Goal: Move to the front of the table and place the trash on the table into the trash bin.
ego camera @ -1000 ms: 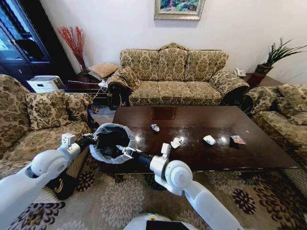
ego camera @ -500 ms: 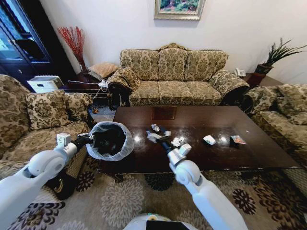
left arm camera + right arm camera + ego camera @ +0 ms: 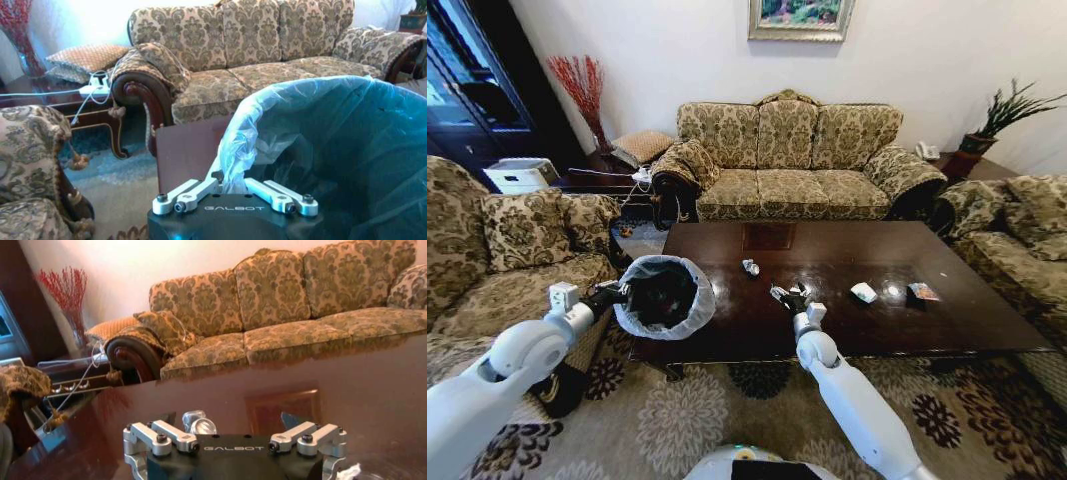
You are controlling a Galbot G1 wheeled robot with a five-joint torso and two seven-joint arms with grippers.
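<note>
Nearest you, your left hand [image 3: 613,292] is clenched on the bag-lined rim of the trash bin [image 3: 663,296]; the left wrist view shows its fingers [image 3: 190,192] pinching the translucent liner [image 3: 313,145]. It holds the bin up beside the near left corner of the worktop [image 3: 947,320], probably so that its mouth sits level with the edge and within easy reach of the other arm. The inside of the bin is dark, with something black in it that you cannot make out, so treat the contents as unknown.

Your right hand [image 3: 789,297] is over the near middle of the worktop with its fingers spread and nothing between them. From its wrist camera a small crumpled silvery piece of trash [image 3: 198,423] lies just ahead of the open fingers [image 3: 300,432], and a white scrap [image 3: 348,471] shows by one side of the hand.

Farther out on the worktop, a small crumpled piece [image 3: 750,267] lies toward the far side, and to your right a white tissue [image 3: 863,292] and a colourful wrapper [image 3: 922,292] lie near each other, well apart from the bin. Judging by that, several pieces are left to clear.
</note>
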